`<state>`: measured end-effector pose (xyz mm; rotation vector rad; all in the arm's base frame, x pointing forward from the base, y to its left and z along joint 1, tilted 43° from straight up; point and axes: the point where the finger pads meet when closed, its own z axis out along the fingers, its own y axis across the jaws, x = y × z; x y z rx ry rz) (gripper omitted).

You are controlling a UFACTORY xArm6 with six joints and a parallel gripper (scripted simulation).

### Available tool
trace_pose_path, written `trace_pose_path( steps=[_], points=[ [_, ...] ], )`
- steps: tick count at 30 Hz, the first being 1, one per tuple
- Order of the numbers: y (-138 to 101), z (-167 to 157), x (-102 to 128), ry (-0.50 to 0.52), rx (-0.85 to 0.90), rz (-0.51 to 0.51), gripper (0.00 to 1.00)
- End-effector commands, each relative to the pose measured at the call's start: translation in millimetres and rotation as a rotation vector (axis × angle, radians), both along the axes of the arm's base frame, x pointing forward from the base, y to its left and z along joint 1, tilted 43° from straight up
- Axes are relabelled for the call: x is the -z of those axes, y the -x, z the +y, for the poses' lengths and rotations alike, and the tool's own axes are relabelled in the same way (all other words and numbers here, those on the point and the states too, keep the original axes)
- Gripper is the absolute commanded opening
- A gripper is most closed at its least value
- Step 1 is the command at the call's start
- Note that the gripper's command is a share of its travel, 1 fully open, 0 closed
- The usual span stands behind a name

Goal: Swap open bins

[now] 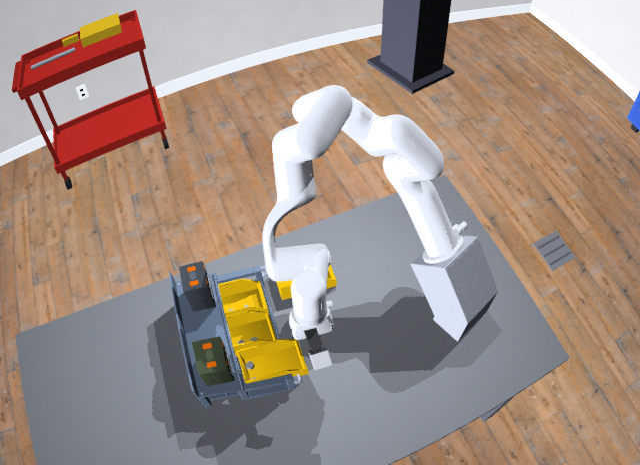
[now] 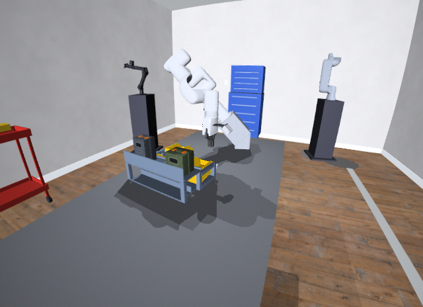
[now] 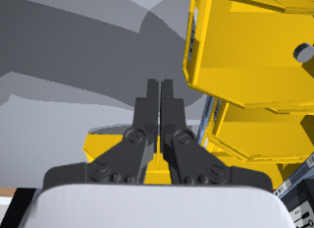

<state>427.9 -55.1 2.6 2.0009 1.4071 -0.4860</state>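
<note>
A grey-blue shelf (image 1: 232, 336) on the table holds three yellow open bins in a row. The nearest bin (image 1: 271, 359) is tilted, and its front end juts out past the shelf's front edge; a round grey part shows inside it. It also shows in the wrist view (image 3: 250, 51), above the middle bin (image 3: 260, 135). Another yellow bin (image 1: 282, 290) stands on the table in front of the shelf, mostly hidden by my arm; the wrist view shows it below the fingers. My gripper (image 1: 313, 341) is shut and empty. It hangs above the table, just in front of the tilted bin and apart from it.
A green box (image 1: 210, 362) and a dark box (image 1: 195, 284) sit on the shelf's upper board behind the bins. My arm's grey base block (image 1: 457, 289) stands at the table's right. A red cart (image 1: 87, 88) and a dark pillar (image 1: 413, 31) stand on the floor.
</note>
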Motion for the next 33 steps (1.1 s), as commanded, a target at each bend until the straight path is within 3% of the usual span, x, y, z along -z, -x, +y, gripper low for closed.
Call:
trace_pose_path(
  steps=[1, 14, 33],
  points=[
    [-1, 1, 0, -0.001, -0.001, -0.003, 0.00],
    [-2, -9, 9, -0.001, -0.001, -0.003, 0.00],
    [-5, -44, 48, -0.001, -0.001, -0.003, 0.00]
  ],
)
